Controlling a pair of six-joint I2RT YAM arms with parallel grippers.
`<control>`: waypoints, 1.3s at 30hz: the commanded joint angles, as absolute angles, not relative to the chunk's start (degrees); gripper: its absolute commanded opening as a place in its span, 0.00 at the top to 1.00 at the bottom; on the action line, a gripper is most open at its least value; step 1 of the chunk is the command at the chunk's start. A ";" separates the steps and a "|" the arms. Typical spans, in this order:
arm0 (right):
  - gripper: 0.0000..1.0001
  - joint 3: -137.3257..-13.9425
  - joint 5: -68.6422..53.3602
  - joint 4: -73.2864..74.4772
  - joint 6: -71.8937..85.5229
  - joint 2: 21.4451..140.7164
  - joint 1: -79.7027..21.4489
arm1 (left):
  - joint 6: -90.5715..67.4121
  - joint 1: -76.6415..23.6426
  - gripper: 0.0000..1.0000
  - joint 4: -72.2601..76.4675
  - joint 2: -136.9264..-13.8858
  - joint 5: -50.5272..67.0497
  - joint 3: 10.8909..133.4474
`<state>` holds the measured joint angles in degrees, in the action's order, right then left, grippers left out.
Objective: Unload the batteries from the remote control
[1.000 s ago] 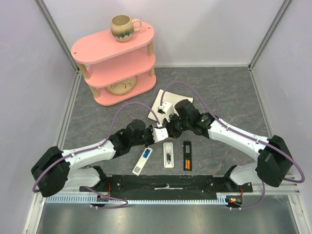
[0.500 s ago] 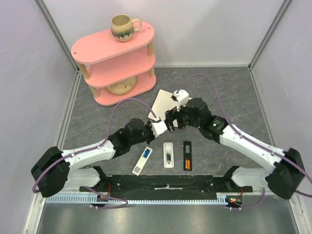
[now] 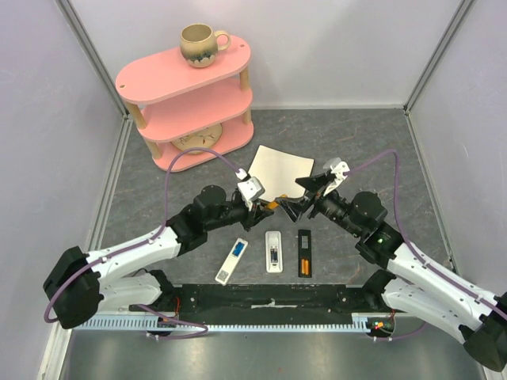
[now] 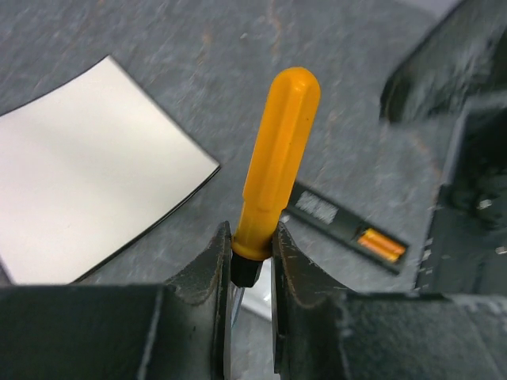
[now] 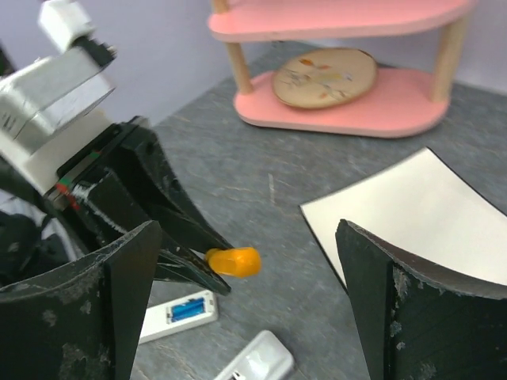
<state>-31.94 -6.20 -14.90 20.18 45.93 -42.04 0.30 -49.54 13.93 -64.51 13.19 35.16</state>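
Note:
My left gripper is shut on an orange-handled screwdriver, gripping it at the handle's base, with the handle pointing away. My right gripper stands wide open a little to the right of the handle tip, touching nothing. Three remotes lie near the front edge with their battery bays open. A white remote holds blue batteries. A second white remote lies in the middle. A black remote holds orange batteries.
A white card lies flat behind the grippers. A pink three-tier shelf stands at the back left, with a mug on top and a round disc on its lowest tier. Grey walls close in both sides.
The right gripper has opened wide and pulled back to the right, away from the left gripper. The left gripper keeps the screwdriver and has risen slightly.

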 commanded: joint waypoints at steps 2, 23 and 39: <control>0.02 -29.88 -18.97 -30.40 22.58 46.40 -42.01 | -10.98 -48.96 0.98 21.44 -62.05 23.46 38.06; 1.00 -27.16 -24.35 -43.95 32.60 52.56 -42.01 | -15.73 -48.43 0.98 32.87 -60.56 27.42 34.72; 1.00 -41.48 -18.80 -17.75 27.68 58.44 -42.01 | -11.34 -43.68 0.03 24.96 -61.43 32.87 37.88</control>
